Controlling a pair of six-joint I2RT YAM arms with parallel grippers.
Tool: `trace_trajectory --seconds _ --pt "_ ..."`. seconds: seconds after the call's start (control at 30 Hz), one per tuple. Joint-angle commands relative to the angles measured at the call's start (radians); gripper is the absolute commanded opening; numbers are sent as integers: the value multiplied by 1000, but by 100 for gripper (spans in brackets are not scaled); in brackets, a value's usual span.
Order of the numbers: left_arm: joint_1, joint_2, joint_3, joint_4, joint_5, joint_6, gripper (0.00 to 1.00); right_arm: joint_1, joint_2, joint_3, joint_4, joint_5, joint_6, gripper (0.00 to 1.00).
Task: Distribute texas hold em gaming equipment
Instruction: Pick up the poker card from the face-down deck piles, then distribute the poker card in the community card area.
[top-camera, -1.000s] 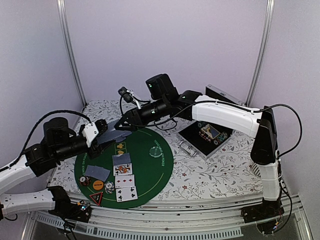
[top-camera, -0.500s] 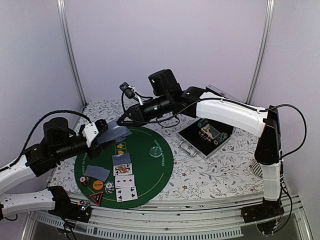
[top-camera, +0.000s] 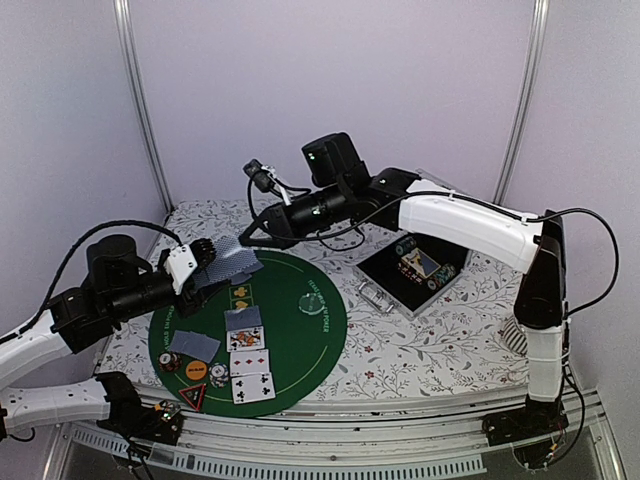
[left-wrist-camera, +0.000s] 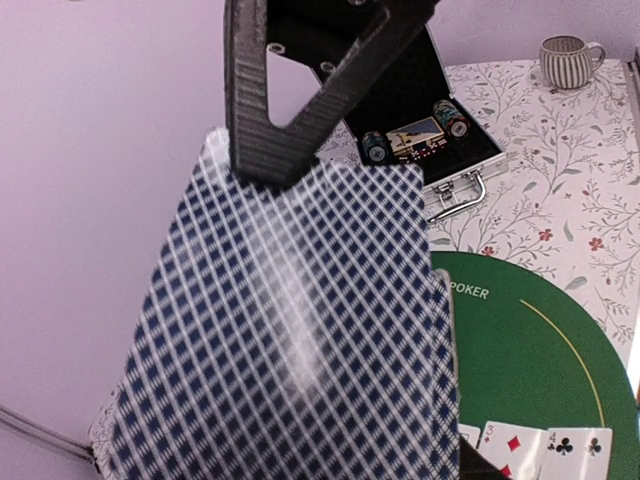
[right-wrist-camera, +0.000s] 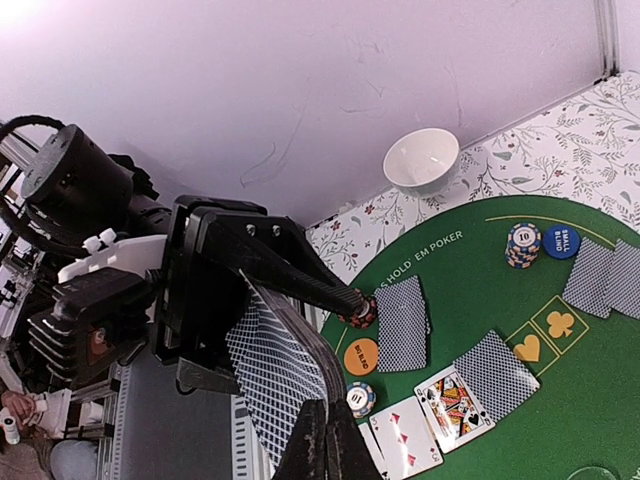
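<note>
Left claw (top-camera: 204, 261) clamps the card deck (top-camera: 233, 266) at the green mat's (top-camera: 315, 345) 12 o'clock edge. Right claw (top-camera: 247, 237) is pressed together, just above the deck.

The mat (top-camera: 320, 345) is lying on the left half of the table (top-camera: 430, 350), with the case (top-camera: 395, 290) sitting just right of it. Face-up cards (top-camera: 250, 362) are running in a column at the mat's front middle. The chips (top-camera: 218, 374) and triangle token (top-camera: 192, 396) are lying just left of them, and the clear disc (top-camera: 311, 303) is resting on the mat's right side.
</note>
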Motion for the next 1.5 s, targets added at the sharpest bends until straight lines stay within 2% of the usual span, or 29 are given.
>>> trace_trajectory --seconds 0.0,0.3,0.43,0.53,0.77,0.93,1.1,1.47 --pt "-9 -8 -1 32 12 2 55 -28 -103 -3 -6 4 -8 1" --pt "-9 -12 -1 32 12 1 55 -93 -186 -68 83 -23 -2 1" --pt "-10 -13 0 32 11 0 55 -154 -181 -135 207 73 50 1" --pt "-9 -21 0 32 11 0 55 -162 -96 -99 206 127 10 1" --pt "-9 -33 -6 46 10 2 54 -164 274 148 201 -65 20 1" --pt "-9 -26 -6 46 11 2 55 -163 511 304 247 -190 89 1" --pt "-10 -17 -4 44 11 2 54 -164 628 309 401 -239 240 1" --pt "-9 -7 -3 44 14 0 54 -163 760 360 500 -187 406 1"
